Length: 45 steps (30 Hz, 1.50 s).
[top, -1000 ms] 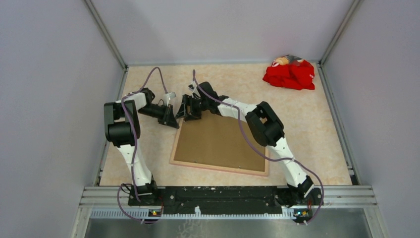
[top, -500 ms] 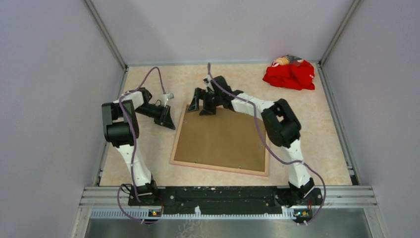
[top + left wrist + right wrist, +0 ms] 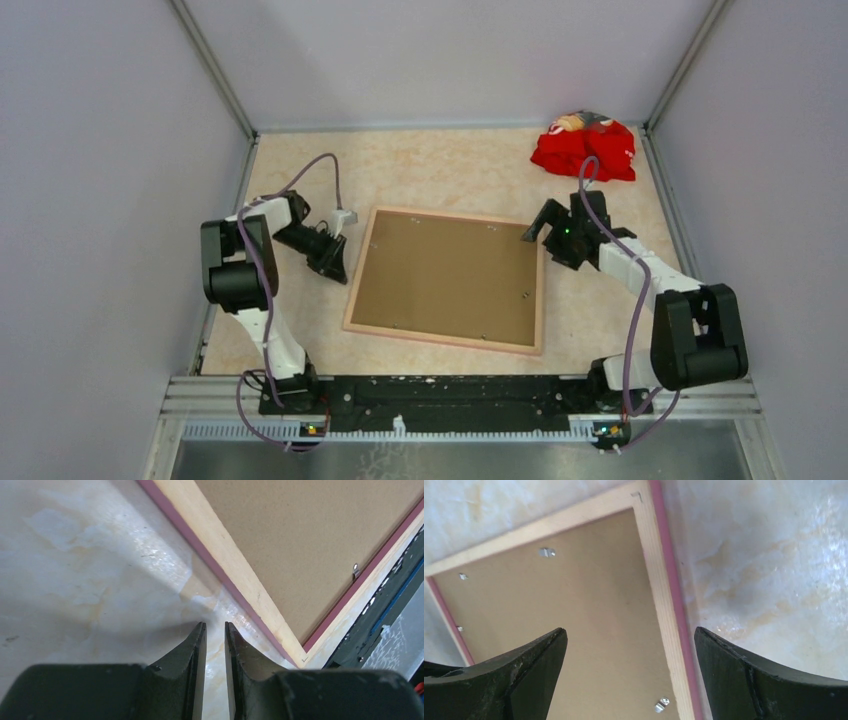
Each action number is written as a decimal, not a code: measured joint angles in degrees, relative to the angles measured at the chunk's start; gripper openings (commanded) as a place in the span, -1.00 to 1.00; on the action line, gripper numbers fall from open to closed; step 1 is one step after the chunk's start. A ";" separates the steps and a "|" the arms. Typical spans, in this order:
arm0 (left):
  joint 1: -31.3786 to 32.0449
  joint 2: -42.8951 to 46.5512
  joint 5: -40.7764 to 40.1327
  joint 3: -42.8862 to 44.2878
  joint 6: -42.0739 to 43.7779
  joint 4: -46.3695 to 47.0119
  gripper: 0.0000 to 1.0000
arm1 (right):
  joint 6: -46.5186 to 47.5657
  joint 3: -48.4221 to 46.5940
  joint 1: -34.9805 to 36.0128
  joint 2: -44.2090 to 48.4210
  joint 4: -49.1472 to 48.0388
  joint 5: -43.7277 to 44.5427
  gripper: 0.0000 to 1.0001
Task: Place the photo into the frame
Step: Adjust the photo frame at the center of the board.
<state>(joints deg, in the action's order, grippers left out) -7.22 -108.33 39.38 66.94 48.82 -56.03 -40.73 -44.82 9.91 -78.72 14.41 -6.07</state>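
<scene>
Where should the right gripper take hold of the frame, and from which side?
The frame lies flat, back up, so only its thin outer edge can be pinched. Probably take the right rail near the far corner, coming from the right, where the open right gripper is.

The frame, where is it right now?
In the top view, the frame lies back up in the middle of the table, a brown board filling it; the red cloth sits beyond its far right corner.

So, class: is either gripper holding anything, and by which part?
Nothing is held: the left gripper and right gripper are both empty, near the frame.
</scene>
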 measured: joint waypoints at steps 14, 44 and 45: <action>15.28 7.80 -9.84 -7.80 -1.27 2.80 -0.50 | 1.95 -5.16 1.25 -13.81 -5.60 -0.33 0.96; 13.20 5.01 -2.21 15.19 8.61 -16.04 -0.11 | 11.56 -42.56 12.00 -22.97 12.22 -0.37 0.97; 12.07 3.89 -2.36 16.46 7.72 -15.26 -0.14 | 11.08 -37.86 12.00 -18.64 11.13 -0.57 0.97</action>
<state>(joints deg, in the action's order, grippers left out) 4.84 -104.44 37.01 83.40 56.53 -71.29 -29.65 -82.67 21.91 -97.36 25.54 -6.63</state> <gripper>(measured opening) 0.464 0.985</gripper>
